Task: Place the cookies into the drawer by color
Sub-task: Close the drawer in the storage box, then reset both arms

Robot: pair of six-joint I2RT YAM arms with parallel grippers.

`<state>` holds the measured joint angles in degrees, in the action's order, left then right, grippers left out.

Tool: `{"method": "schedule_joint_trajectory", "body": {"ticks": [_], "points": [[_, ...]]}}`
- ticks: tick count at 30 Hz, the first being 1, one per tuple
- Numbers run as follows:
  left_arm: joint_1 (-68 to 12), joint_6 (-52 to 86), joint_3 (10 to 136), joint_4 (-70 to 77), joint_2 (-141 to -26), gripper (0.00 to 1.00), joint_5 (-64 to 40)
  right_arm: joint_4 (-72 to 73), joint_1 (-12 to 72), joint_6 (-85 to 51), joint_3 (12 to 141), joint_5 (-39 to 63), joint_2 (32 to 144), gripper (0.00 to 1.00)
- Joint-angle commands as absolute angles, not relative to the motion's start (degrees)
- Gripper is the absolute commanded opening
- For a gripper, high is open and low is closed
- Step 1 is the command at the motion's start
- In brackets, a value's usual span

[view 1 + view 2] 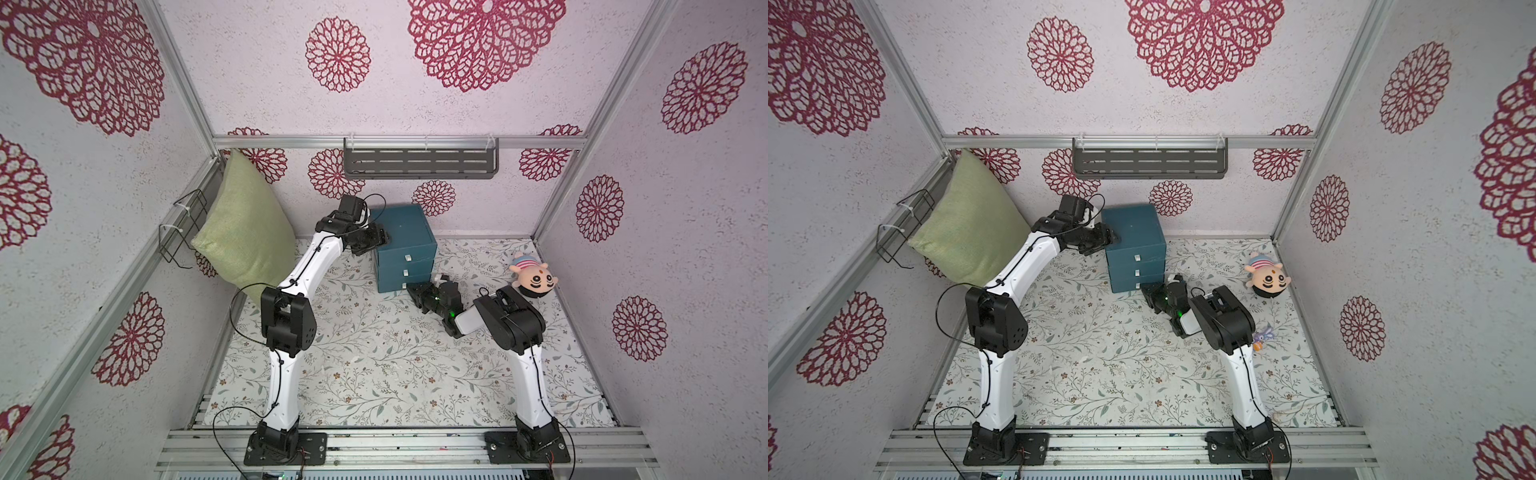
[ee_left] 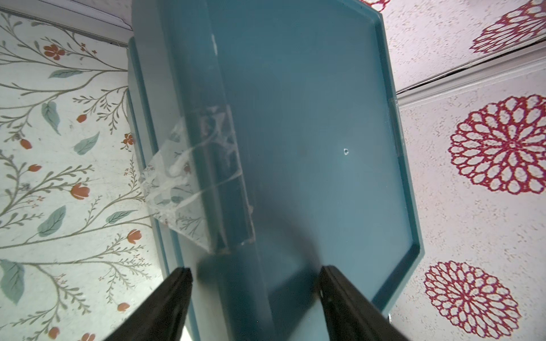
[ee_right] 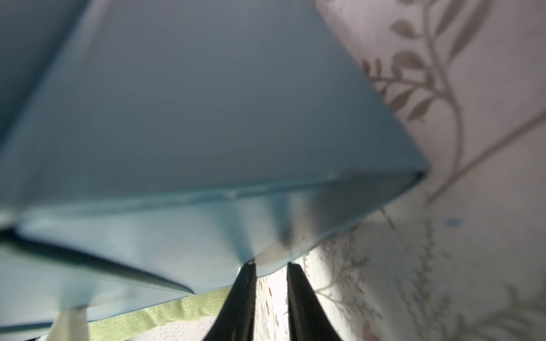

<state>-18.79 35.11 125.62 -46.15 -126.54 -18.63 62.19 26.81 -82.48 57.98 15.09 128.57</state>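
- The drawer (image 1: 405,232), a teal chest of three, stood at the far middle of the desk (image 1: 374,374), close to the far wall, with its fronts facing the near side. In both top views all three fronts looked pushed in, or nearly so.
- No cookies showed on the desk or in either gripper in any view. By my reading they were inside the chest or hidden, so the sorting looked close to done.
- The left gripper (image 2: 254,270) sat at the chest's top left edge, its jaws part shut and clasping it, with the teal top between them. It was probably placed there to brace the light chest so it would not slide while the other arm worked the front.
- The right gripper (image 3: 270,265) lay low at the near right of the chest, at the bottom front just beside its white pull tab (image 1: 404,286). Its jaws were close together, with a narrow gap through which the desk showed. Whether the tips nipped the front's edge could not be told. That low, end-on pose suited nudging the bottom front home.
- A green pillow (image 1: 245,232) on the left and a plush doll (image 1: 534,278) on the right lay well apart from the chest, out of both arms' way.
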Motion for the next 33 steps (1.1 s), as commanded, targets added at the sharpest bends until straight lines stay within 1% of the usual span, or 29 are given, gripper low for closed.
{"method": "schedule_joint_trajectory", "body": {"ticks": [1,10,13,20,22,24,25,26,27,29,33], "points": [[-19.55,33.74,123.38,-51.91,-128.35,0.75,-16.5,62.8,26.97,-79.56,56.44,13.29,125.43,0.24],[-19.69,33.73,122.46,-51.77,-127.27,0.75,-16.57,59.85,27.01,-78.24,59.37,13.69,126.07,0.24],[-19.72,33.65,121.11,-51.36,-125.67,0.75,-16.27,60.68,26.9,-76.55,55.57,13.32,123.01,0.24],[-19.77,34.62,115.8,-48.15,-118.8,0.8,-16.74,58.01,25.78,-66.33,41.64,11.85,108.99,0.26],[-19.82,34.75,114.56,-47.59,-116.39,0.83,-16.63,54.79,25.4,-62.36,39.18,12.4,105.02,0.29],[-19.98,34.98,112.96,-47.18,-113.54,0.86,-16.37,49.91,25.23,-57.45,37.64,12.91,100.54,0.35],[-20.03,35.0,112.0,-46.99,-112.02,0.94,-16.28,47.84,25.27,-55.32,37.09,13.09,98.67,0.38],[-20.25,35.02,110.74,-46.6,-109.35,0.99,-15.92,45.46,25.38,-53.09,36.34,13.18,96.21,0.42],[-20.46,35.07,109.15,-46.13,-107.48,0.97,-15.39,42.86,25.34,-50.9,35.9,13.34,93.7,0.47],[-21.01,35.35,105.76,-45.02,-103.7,0.97,-14.55,37.13,25.34,-46.44,35.55,13.45,89.16,0.54],[-22.41,36.2,96.35,-42.1,-94.05,0.98,-11.68,25.95,25.45,-39.06,34.17,12.56,78.79,0.72]]}}
